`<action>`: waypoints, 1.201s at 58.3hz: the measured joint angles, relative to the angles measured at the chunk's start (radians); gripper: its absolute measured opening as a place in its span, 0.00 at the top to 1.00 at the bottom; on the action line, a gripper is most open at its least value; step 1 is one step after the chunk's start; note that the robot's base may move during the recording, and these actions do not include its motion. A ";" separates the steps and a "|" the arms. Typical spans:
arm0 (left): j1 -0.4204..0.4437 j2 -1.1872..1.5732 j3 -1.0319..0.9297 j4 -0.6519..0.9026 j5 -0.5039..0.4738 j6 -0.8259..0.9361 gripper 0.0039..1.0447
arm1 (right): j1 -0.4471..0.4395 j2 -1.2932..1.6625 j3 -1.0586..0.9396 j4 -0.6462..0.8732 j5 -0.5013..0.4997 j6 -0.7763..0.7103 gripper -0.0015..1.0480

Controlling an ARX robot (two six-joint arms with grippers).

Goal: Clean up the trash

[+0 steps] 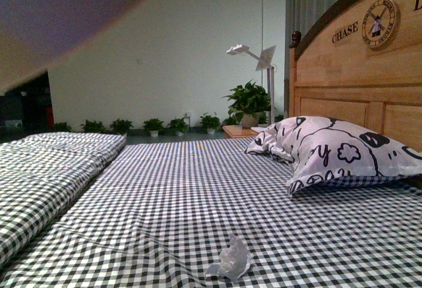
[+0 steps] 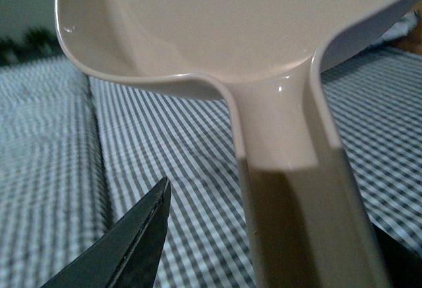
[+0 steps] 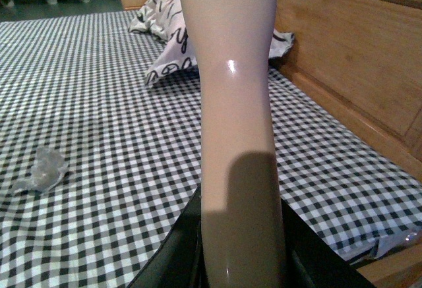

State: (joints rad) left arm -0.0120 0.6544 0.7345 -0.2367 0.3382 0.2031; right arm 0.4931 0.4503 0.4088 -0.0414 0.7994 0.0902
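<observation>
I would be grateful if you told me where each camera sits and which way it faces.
Front view: on the body, facing across the checked bed toward the pillow and headboard; no arm clearly shows.
Left wrist view: faces along the dustpan handle; one dark finger shows.
Right wrist view: faces along a beige handle gripped between dark fingers, toward the pillow.
Front and right wrist views share the trash and pillow.
</observation>
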 joint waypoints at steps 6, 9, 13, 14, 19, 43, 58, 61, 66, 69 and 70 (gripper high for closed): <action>0.098 0.086 0.024 -0.083 0.082 0.009 0.39 | 0.000 -0.007 0.000 0.000 0.000 0.000 0.81; 0.147 0.139 0.048 -0.101 0.122 0.044 0.39 | 0.000 -0.006 0.000 0.000 -0.002 0.000 0.81; 0.200 0.208 0.083 -0.121 0.172 0.097 0.39 | 0.000 -0.006 0.000 0.000 -0.001 0.000 0.81; 0.206 0.219 0.089 -0.123 0.177 0.101 0.39 | 0.000 -0.006 0.000 0.000 -0.001 0.000 0.81; 0.240 0.310 0.135 -0.151 0.214 0.213 0.39 | 0.000 -0.006 0.000 0.000 -0.001 0.000 0.81; 0.209 0.616 0.222 -0.170 0.143 0.796 0.39 | 0.000 -0.006 0.000 0.000 -0.001 0.000 0.81; 0.095 0.697 0.212 -0.111 0.146 0.911 0.39 | 0.000 -0.006 0.000 0.000 0.000 0.000 0.81; 0.079 0.713 0.212 -0.111 0.143 0.925 0.39 | 0.000 -0.006 0.000 0.000 -0.001 0.000 0.81; 0.066 0.734 0.209 -0.106 0.132 0.945 0.39 | 0.000 -0.006 0.000 0.000 -0.001 0.000 0.81; 0.065 0.749 0.207 -0.103 0.130 0.955 0.39 | 0.000 -0.006 0.000 0.000 0.000 0.000 0.81; 0.065 0.755 0.206 -0.101 0.130 0.958 0.39 | 0.000 -0.006 0.000 0.000 0.000 0.000 0.81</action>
State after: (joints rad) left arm 0.0528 1.4094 0.9409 -0.3382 0.4683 1.1606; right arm 0.4927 0.4442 0.4088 -0.0414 0.7990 0.0902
